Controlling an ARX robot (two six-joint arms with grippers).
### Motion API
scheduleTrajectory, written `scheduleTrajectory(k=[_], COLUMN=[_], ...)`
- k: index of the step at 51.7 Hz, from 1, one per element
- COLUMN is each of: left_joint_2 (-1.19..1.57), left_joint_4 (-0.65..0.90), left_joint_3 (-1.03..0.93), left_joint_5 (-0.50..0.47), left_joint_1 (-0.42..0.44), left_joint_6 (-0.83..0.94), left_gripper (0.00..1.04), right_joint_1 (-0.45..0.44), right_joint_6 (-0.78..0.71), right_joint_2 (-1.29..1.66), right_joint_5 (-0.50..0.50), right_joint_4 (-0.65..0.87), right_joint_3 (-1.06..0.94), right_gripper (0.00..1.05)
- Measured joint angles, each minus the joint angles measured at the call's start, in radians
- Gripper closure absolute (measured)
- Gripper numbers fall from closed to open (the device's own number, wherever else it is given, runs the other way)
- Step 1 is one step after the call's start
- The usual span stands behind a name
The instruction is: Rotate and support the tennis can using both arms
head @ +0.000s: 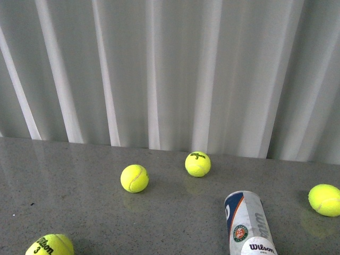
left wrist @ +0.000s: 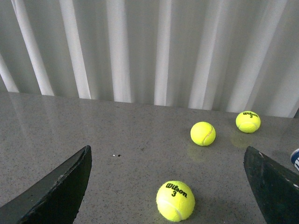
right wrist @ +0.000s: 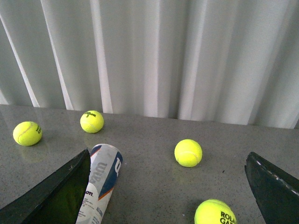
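Two pairs of black fingers frame what lies closest to us. In the left wrist view the left gripper (left wrist: 167,149) is spread wide and holds nothing; a Wilson 3 ball (left wrist: 175,200) lies on the grey table (left wrist: 56,126) in the gap, touched by neither finger. In the right wrist view the right gripper (right wrist: 168,152) is spread just as wide and likewise grips nothing.

From the front we find the tennis can (head: 248,223) at the near right, lying on its side on the table, its length running away from us and its near end cut by the picture's lower edge; we read Wilson on its white-and-navy label. In the right wrist view it lies just beside one finger (right wrist: 60,191) of the right gripper; we cannot tell whether they touch.

Farther out, from the front, a right-hand ball (head: 324,200) sits well apart from the can; a plain ball (head: 134,178) rests left of centre; a numbered ball (head: 197,163) lies beyond it, nearest the table's far edge. Behind everything hangs a pale pleated curtain (head: 170,69).
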Motion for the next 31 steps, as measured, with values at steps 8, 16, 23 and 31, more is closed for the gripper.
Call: scheduleTrajectory(k=[8,16,23,31], left_joint_2=[0.0,0.0,0.0,0.0], left_joint_4=[0.0,0.0,0.0,0.0], left_joint_3=[0.0,0.0,0.0,0.0], left_joint_5=[0.0,0.0,0.0,0.0], left_joint_1=[0.0,0.0,0.0,0.0], left_joint_6=[0.0,0.0,0.0,0.0], left_gripper=[0.07,0.07,0.07,0.07], right_joint_1=[0.0,0.0,0.0,0.0], right_joint_6=[0.0,0.0,0.0,0.0], right_joint_2=[0.0,0.0,0.0,0.0], right_joint_5=[0.0,0.0,0.0,0.0], right_joint_4=[0.0,0.0,0.0,0.0], right_joint_3=[0.0,0.0,0.0,0.0], right_gripper=[0.07,0.07,0.07,0.07])
